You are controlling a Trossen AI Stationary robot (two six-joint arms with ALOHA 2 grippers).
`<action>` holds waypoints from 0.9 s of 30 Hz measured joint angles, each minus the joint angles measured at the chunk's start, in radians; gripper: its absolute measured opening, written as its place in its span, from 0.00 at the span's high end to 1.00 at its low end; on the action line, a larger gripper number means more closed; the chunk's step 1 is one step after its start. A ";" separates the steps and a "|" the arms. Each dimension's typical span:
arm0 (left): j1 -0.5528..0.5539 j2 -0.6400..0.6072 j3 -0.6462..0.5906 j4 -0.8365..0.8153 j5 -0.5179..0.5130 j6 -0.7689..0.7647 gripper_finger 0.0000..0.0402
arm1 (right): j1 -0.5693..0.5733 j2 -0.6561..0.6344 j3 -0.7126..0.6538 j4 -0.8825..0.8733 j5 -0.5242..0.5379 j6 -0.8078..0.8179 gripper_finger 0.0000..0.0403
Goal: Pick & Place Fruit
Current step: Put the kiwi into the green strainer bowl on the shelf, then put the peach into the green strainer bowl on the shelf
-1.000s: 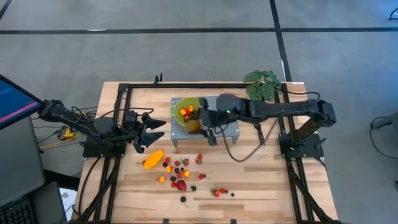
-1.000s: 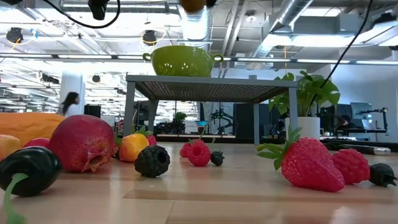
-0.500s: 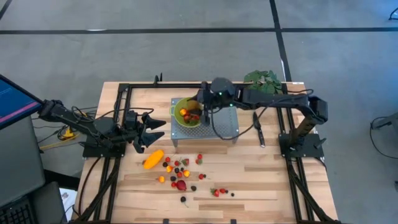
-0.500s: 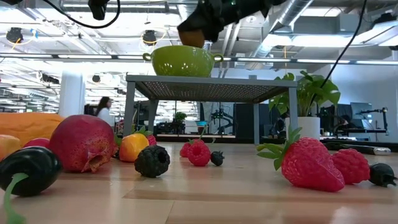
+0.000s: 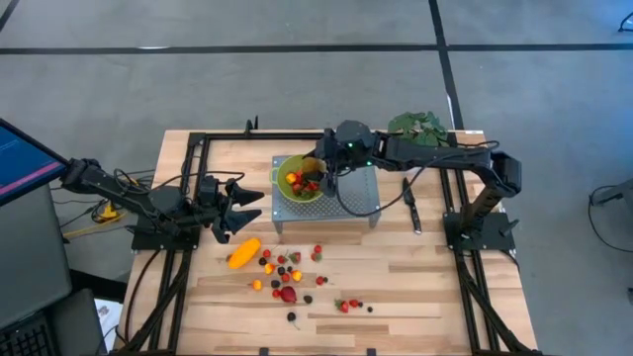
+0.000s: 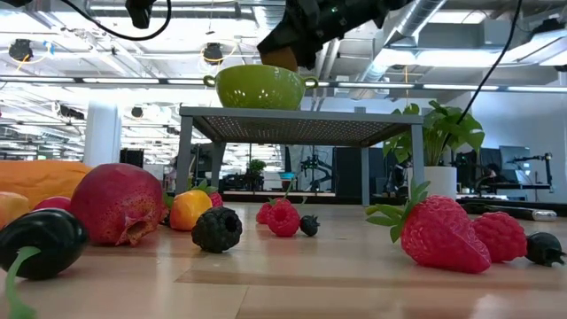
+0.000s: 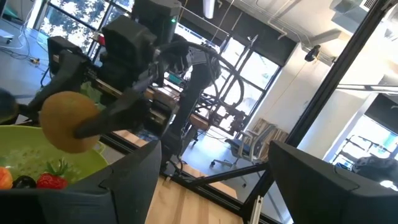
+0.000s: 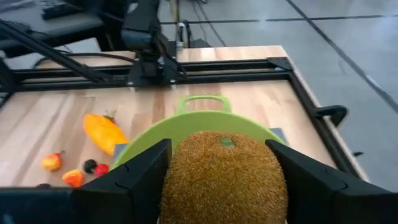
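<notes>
You are looking at a robotics lab set in an open-plan office. The wooden counter [image 5: 396, 287] stands on a bare grey floor [image 5: 297, 79] marked with dark lines, and a black metal frame [image 5: 198, 198] bolted to it carries two arms. A monitor [image 5: 20, 158] and loose cables sit just beside it. In the low view, the room behind shows exposed ducts [image 6: 416, 27] and pipes under the ceiling, strip lights, and rows of desks with screens [image 6: 509, 159]. Through the left wrist camera you see tall windows [image 7: 249, 68] and an office chair [image 7: 245, 140].
</notes>
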 joint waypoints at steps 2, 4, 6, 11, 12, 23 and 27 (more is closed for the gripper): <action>0.000 0.000 0.000 0.000 0.000 0.000 0.28 | 0.007 0.000 0.000 0.012 -0.012 0.004 0.38; 0.000 0.000 0.000 0.000 0.000 0.000 0.28 | 0.013 0.000 0.000 0.019 -0.013 0.023 0.37; 0.000 0.000 0.000 0.000 0.000 0.000 0.28 | 0.013 0.000 0.000 0.017 -0.015 0.035 0.35; 0.000 0.000 0.000 0.000 0.000 0.000 0.28 | 0.018 0.000 0.000 0.048 -0.035 0.063 0.27; 0.000 0.000 0.000 0.000 0.000 0.000 0.28 | 0.020 -0.002 0.006 0.031 -0.036 0.064 0.26; 0.000 0.000 0.000 0.000 0.000 0.000 0.28 | 0.187 -0.205 0.094 -0.610 -0.006 0.146 0.25; 0.000 0.000 0.000 0.000 0.000 0.000 0.28 | 0.342 -0.297 0.036 -0.685 0.163 0.224 0.25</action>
